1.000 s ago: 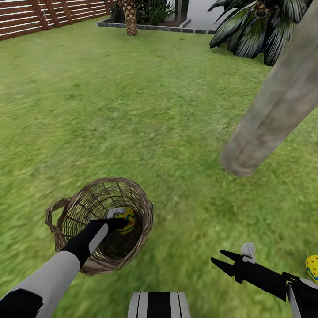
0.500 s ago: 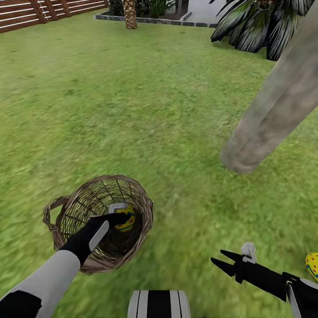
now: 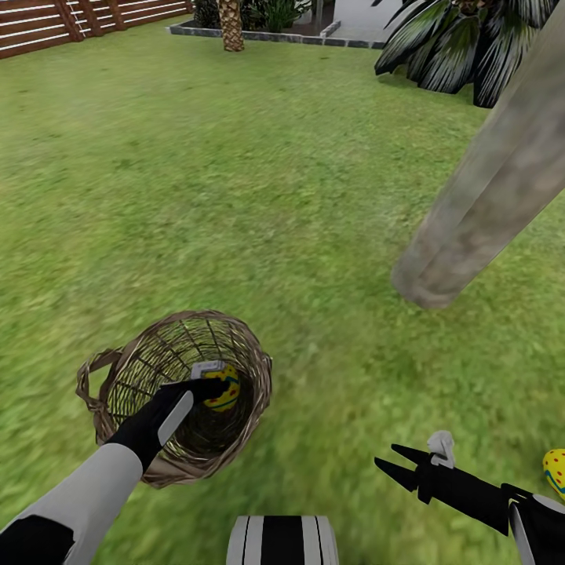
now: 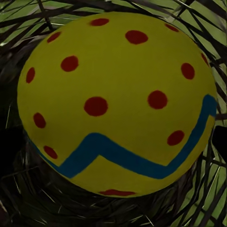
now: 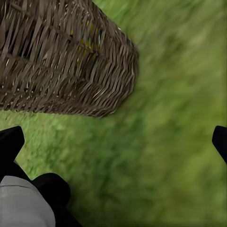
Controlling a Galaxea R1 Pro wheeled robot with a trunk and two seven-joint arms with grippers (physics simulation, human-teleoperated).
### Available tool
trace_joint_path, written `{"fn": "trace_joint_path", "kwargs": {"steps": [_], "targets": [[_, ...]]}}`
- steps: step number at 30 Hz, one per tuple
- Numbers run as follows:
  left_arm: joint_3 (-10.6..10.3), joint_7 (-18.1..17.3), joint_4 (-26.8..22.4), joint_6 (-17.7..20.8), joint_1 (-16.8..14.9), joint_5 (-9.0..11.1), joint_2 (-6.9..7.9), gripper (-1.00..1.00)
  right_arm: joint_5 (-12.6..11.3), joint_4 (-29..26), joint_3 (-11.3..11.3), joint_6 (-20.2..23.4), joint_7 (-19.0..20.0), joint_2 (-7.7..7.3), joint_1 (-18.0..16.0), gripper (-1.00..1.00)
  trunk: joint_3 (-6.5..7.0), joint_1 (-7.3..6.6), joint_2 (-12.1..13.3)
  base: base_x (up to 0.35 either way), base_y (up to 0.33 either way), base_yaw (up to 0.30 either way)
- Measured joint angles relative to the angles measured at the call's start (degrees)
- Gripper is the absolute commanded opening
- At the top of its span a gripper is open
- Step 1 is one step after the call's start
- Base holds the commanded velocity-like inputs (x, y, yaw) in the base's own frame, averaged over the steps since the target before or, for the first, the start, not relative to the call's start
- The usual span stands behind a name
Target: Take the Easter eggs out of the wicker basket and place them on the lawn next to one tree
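Lawn (image 3: pixel 259 173); left gripper (image 3: pixel 210 384) inside basket (image 3: pixel 255 369) at egg (image 3: pixel 224 387), grip unclear; egg axis unclear.

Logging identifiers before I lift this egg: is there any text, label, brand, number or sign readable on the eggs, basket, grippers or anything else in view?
None: no words, numbers or signs appear in any view.
The Easter egg in the wicker basket bears only red dots and a blue zigzag band.
The left gripper and right gripper carry no markings.
The tree trunk is plain.
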Motion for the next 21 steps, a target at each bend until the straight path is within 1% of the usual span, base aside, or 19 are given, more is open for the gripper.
{"fn": "trace_joint_path", "kwargs": {"steps": [7, 8, 10, 21], "targets": [[0.0, 0.9, 0.0, 0.1, 0.0, 0.0, 0.00, 1.00, 0.0, 0.0, 0.0, 0.0, 0.0, 0.00, 0.0, 1.00, 0.00, 0.00, 0.0, 0.000, 0.000, 0.000], [0.1, 1.0, 0.0, 0.1, 0.0, 0.0, 0.00, 1.00, 0.0, 0.0, 0.0, 0.0, 0.0, 0.00, 0.0, 1.00, -0.22, 0.03, 0.0, 0.000, 0.000, 0.000], [0.1, 0.6, 0.1, 0.2, 0.0, 0.2, 0.00, 1.00, -0.1, 0.0, -0.1, 0.0, 0.0, 0.00, 0.0, 1.00, -0.66, 0.08, 0.0, 0.000, 0.000, 0.000], [0.0, 0.0, 0.3, 0.1, 0.0, 0.1, -0.04, 1.00, -0.1, 0.0, -0.1, 0.0, 0.0, 0.00, 0.0, 1.00, -0.67, 0.08, 0.0, 0.000, 0.000, 0.000]]}}
